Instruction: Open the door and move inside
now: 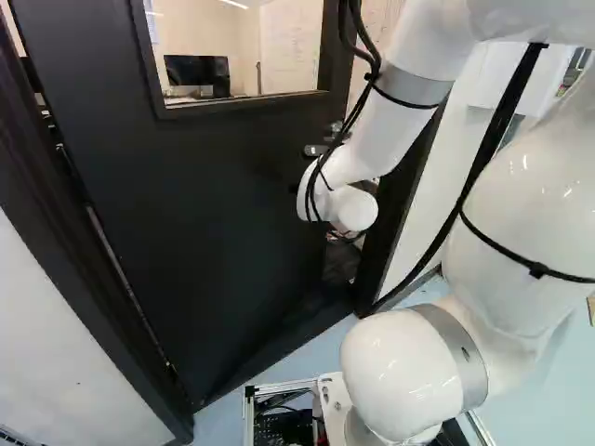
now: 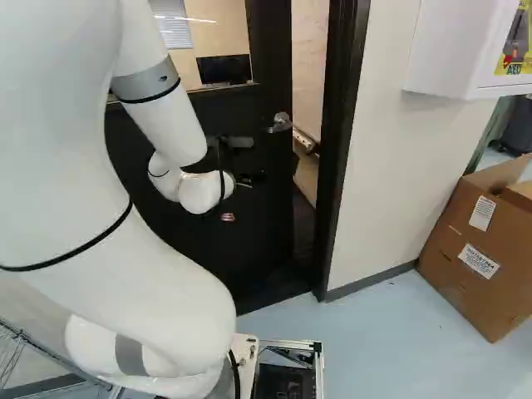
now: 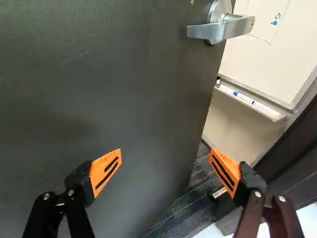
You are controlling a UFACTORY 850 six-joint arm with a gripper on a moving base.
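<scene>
1. Door (image 1: 158, 204), dark and with a window (image 1: 232, 23) set in its upper part, stands ajar; a narrow opening shows between its free edge and the dark door frame (image 2: 341, 141).
2. Lever handle (image 3: 220, 29), silver, sits on the door close to that free edge, on the side facing the arm.
3. White arm (image 1: 400, 121) reaches forward to the near side of the door, its wrist in front of the door panel and lower than the window.
4. Tool (image 2: 238, 199) is released, its two orange pads (image 3: 106, 171) spread wide apart. One finger stands in front of the door panel; the other stands past the door's free edge, in front of the opening. Whether either finger touches the door, I cannot tell.
5. Beyond the door, through the opening, a whiteboard (image 3: 275, 44) shows, with a pale tray (image 3: 265, 110) along its lower edge and a marker (image 3: 242, 96) on it. Ribbed dark flooring (image 3: 183, 213) lies low behind the door's free edge.
6. Behind the door's window, a black monitor (image 2: 223, 69) is visible.
7. To the right of the door, a white cabinet (image 2: 445, 50) hangs on the wall, and a cardboard box (image 2: 470, 258) rests on the pale blue floor (image 2: 382, 341).
</scene>
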